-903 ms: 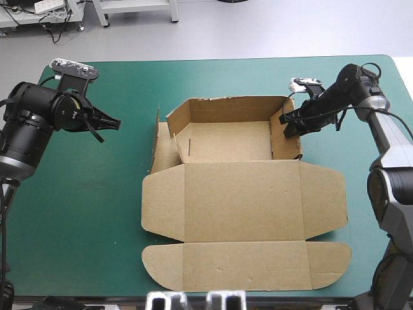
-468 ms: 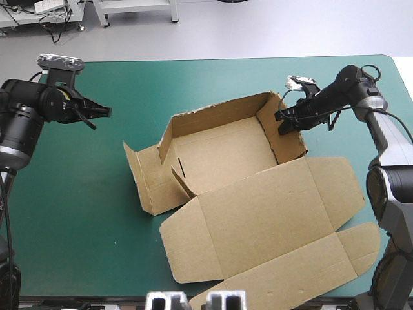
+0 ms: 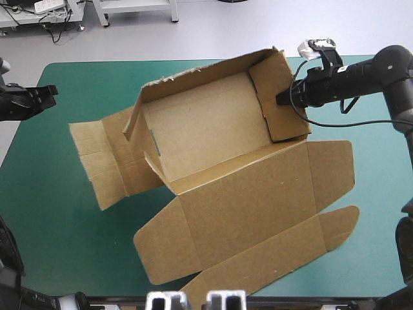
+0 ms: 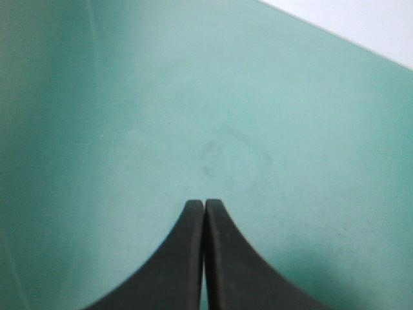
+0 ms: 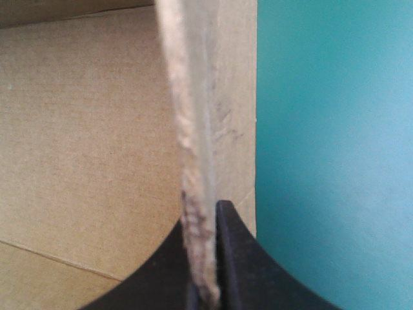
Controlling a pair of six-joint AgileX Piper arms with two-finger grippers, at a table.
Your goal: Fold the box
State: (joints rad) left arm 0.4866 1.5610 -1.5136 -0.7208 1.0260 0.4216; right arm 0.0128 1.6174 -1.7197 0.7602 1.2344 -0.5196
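The brown box is tilted up and turned on the teal-green table, its tray part raised toward the far side and its wide lid flap reaching the near edge. My right gripper is shut on the box's right wall, whose board edge runs between its fingers in the right wrist view. Its left side flap hangs spread above the cover. My left gripper is shut and holds nothing, over bare cover; in the high view it sits at the table's far left edge, well away from the box.
Bare teal-green cover lies to the left of the box and at the near left. The lid flap's corner overhangs the near table edge. The right arm stretches in from the far right corner.
My right gripper has lifted and swung the box's right wall up and toward the far side, turning the whole box. The left flap has spread out. My left arm has drawn back to the left edge.
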